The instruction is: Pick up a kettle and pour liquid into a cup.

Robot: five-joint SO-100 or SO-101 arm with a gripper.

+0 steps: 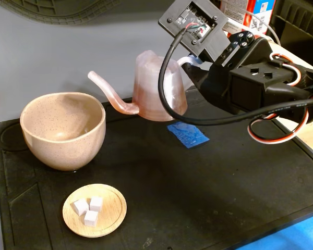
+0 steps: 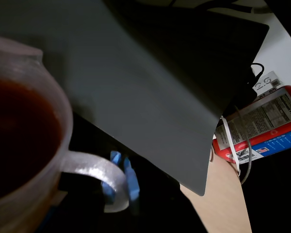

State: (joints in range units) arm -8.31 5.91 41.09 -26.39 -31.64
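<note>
The translucent pinkish kettle (image 1: 159, 88) hangs above the black mat, nearly upright, its long thin spout (image 1: 112, 94) pointing left. The spout's tip sits just above the right rim of the beige speckled cup (image 1: 62, 130), which looks empty inside. My gripper (image 1: 191, 65) is shut on the kettle's whitish loop handle (image 2: 94, 167) from the right. In the wrist view, blue-taped fingertips (image 2: 131, 177) close around that handle. Dark reddish liquid (image 2: 19, 141) fills the kettle's open top.
A small wooden dish (image 1: 112, 219) holding three white cubes lies in front of the cup. A blue patch (image 1: 188, 134) marks the mat (image 1: 208, 187) under the kettle. Cartons (image 2: 266, 126) and cables stand beyond the mat's far right.
</note>
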